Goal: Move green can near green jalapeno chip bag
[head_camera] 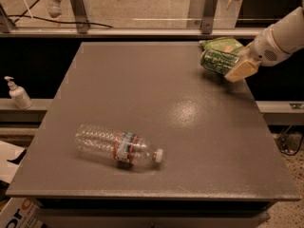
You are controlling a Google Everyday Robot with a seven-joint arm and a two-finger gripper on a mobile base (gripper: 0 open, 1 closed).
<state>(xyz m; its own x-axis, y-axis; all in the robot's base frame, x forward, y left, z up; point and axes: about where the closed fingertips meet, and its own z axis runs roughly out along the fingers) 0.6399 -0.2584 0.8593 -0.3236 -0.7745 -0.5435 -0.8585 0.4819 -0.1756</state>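
Note:
The green can (216, 61), mottled green with a silver end, lies on its side, lifted slightly above the table's far right part. My gripper (236, 64) is shut on it; a tan finger (242, 69) shows on its near right side. The white arm comes in from the right edge. The green jalapeno chip bag (222, 44) lies flat at the table's far right corner, directly behind the can and partly hidden by it.
A clear plastic bottle (118, 148) with a red and blue label lies on its side at the front left of the grey table (142, 94). A white pump dispenser (18, 94) stands on a ledge left of the table. A railing runs behind.

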